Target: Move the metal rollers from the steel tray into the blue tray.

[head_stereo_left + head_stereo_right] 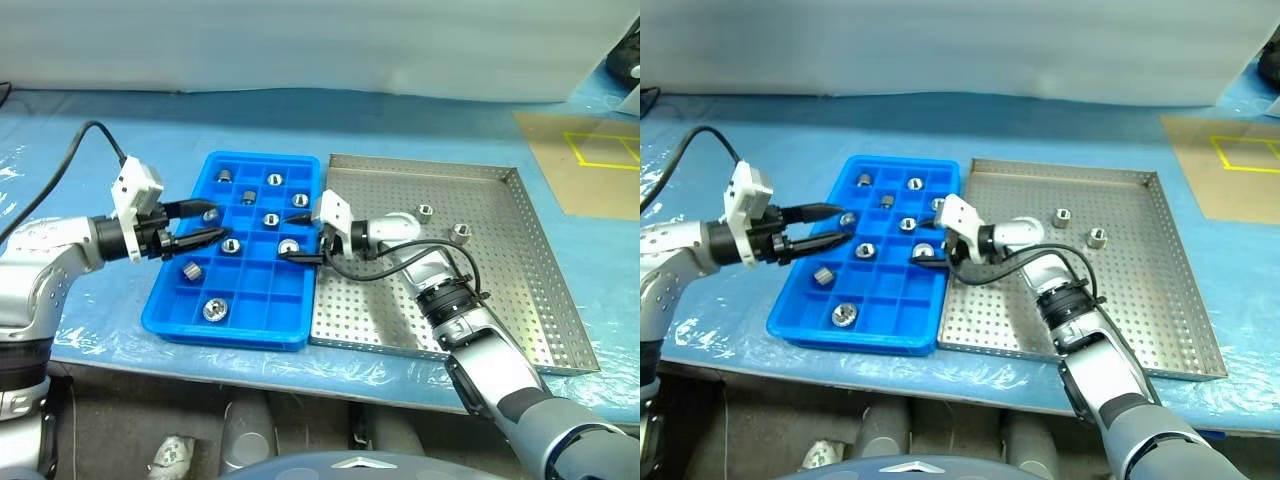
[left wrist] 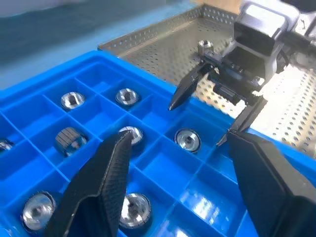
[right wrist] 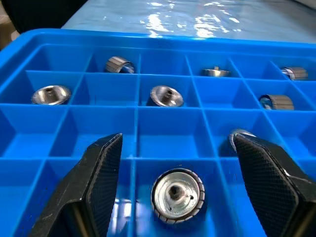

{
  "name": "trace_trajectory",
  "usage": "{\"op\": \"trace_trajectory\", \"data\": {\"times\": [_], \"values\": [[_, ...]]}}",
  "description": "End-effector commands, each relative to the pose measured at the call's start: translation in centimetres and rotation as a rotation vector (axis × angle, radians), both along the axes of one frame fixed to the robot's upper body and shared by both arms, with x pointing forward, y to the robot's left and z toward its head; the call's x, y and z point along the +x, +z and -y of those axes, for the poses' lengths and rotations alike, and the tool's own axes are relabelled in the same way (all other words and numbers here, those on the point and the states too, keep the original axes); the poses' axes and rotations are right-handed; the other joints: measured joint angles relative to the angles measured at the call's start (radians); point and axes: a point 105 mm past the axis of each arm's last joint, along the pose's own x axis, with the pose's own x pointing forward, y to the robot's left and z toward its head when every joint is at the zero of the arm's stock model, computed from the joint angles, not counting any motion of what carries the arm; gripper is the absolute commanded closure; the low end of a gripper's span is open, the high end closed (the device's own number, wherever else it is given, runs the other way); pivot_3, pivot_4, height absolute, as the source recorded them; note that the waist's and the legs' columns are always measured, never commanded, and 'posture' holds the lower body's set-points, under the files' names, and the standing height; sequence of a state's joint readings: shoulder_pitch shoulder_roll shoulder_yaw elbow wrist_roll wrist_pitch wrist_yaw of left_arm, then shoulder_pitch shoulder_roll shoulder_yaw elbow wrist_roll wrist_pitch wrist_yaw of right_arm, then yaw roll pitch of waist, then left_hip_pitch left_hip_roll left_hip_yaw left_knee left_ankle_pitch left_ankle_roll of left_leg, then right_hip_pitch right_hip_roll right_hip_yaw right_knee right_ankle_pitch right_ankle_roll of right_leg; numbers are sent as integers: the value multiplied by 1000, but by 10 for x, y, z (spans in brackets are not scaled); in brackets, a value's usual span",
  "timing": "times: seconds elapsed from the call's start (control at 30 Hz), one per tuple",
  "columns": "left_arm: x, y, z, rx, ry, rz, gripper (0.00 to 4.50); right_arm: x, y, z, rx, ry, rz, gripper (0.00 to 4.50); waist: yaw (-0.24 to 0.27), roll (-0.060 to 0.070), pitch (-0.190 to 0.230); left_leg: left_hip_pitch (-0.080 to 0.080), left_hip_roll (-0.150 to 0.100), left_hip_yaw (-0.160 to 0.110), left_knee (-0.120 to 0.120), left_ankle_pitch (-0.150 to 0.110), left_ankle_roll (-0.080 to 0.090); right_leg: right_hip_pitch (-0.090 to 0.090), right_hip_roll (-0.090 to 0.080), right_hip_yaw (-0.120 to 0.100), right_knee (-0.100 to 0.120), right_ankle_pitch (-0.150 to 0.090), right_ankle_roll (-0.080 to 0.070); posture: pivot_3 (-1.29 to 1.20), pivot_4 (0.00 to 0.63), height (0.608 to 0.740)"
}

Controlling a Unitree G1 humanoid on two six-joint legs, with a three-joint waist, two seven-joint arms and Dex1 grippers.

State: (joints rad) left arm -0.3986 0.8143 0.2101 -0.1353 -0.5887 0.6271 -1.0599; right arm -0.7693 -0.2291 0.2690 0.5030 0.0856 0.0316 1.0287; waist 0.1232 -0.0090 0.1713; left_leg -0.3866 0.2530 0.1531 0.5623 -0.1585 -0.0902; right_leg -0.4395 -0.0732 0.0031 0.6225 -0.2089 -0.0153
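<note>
The blue tray lies left of the steel tray, and the two touch. Several metal rollers sit in the blue tray's compartments, such as one near the front. Two rollers rest on the steel tray's perforated floor. My right gripper is open over the blue tray's right edge, pointing left. A roller lies loose in the compartment below, between its fingers. My left gripper hovers open and empty over the tray's left half, pointing right toward the other gripper.
Both trays lie on a pale blue sheet that covers the table. A brown board with yellow tape lies at the back right. A black cable arcs over the left arm. The table's front edge runs close below the trays.
</note>
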Motion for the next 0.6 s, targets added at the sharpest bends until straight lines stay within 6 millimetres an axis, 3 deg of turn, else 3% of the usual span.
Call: {"op": "trace_trajectory", "data": {"times": [0.03, 0.17, 0.4, 0.6], "values": [[14, 21, 7, -17, -11, 96, 1258, 25, 34, 30, 70, -144, 89, 774, 1, 0, 0, 0, -1, 0, 0, 0, 0, 0, 0, 0, 0, 0, 0, 93, 150, 740], [33, 33, 23, -43, -66, 127, 1258, 40, 42, 61, 71, -264, 118, 774, -4, 0, 0, 1, -1, 0, 2, 0, 0, 2, 0, 0, 1, 0, 0, 37, 150, 740], [62, 37, 76, -26, -256, 168, 1258, 51, 44, 111, 55, -439, 142, 774, -26, 0, 0, 0, -4, 0, 2, 0, 0, 2, 0, 1, 1, 0, 1, -77, 150, 740], [71, 32, 124, -23, -406, 186, 1258, 52, 31, 182, 31, -690, 146, 774, -35, -1, 0, 0, -5, 0, 2, -1, 3, 2, 0, 2, 0, 1, 1, -178, 150, 740]]}}
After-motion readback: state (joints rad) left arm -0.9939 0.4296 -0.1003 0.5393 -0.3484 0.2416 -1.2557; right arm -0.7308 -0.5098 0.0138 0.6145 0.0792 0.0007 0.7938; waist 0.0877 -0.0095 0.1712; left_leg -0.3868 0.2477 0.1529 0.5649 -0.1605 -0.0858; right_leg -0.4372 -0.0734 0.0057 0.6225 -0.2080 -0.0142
